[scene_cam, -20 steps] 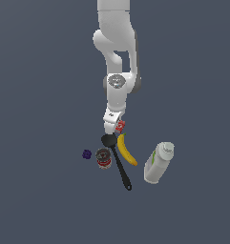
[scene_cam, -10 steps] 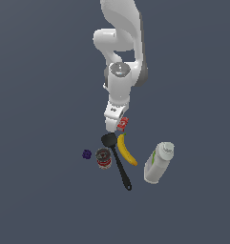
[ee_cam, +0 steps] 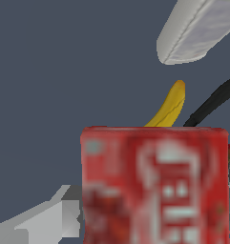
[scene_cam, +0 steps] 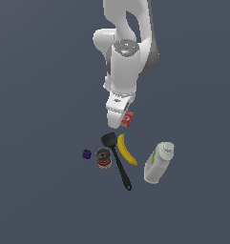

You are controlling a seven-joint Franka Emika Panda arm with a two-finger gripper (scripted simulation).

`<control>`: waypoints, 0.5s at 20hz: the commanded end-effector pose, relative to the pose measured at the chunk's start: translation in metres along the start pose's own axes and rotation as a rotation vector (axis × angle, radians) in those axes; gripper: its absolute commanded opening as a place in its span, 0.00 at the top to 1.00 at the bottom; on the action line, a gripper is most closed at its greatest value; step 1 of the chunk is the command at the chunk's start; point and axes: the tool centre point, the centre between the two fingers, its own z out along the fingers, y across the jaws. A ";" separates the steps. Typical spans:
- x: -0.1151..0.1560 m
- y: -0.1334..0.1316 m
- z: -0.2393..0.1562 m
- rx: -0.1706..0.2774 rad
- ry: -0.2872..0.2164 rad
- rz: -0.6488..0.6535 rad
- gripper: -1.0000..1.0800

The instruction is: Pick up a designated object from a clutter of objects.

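A: Report the end effector condition.

B: The gripper [scene_cam: 122,123] is clamped on the red box [scene_cam: 128,119]. In the exterior view the box sits at the lower end of the white arm [scene_cam: 126,62], clear of the items below it. In the wrist view the box [ee_cam: 154,186] fills the near field, with a grey finger [ee_cam: 45,221] against each of its two sides.

A: Describe the held item.

B: Flat, rectangular, with squared edges. The face is glossy red and carries white print, blurred at this range and not legible. It is shorter than the banana [scene_cam: 125,149].

A: List the surrounding items, nearest first.

B: The spatula [scene_cam: 117,159] is matte black, with a broad flat blade nearest the gripper and a thin straight handle running away from it. The banana is smooth yellow, gently curved, lying just beside the handle on the exterior view's right. The can [scene_cam: 103,158] is a short cylinder, red and dark, just beside the handle on the exterior view's left. Further left lies a tiny purple piece [scene_cam: 87,154] of irregular shape. The bottle [scene_cam: 159,162] is white, rounded, with a pale green label, lying tilted well to the exterior view's right. The ground [scene_cam: 40,119] is a uniform dark grey-blue.
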 end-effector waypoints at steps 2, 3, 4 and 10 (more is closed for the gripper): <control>0.010 0.011 -0.030 0.001 0.000 0.000 1.00; 0.012 0.014 -0.039 0.002 -0.001 0.000 1.00; 0.015 0.018 -0.048 0.002 -0.001 0.000 1.00; 0.032 0.039 -0.099 0.002 -0.002 0.001 1.00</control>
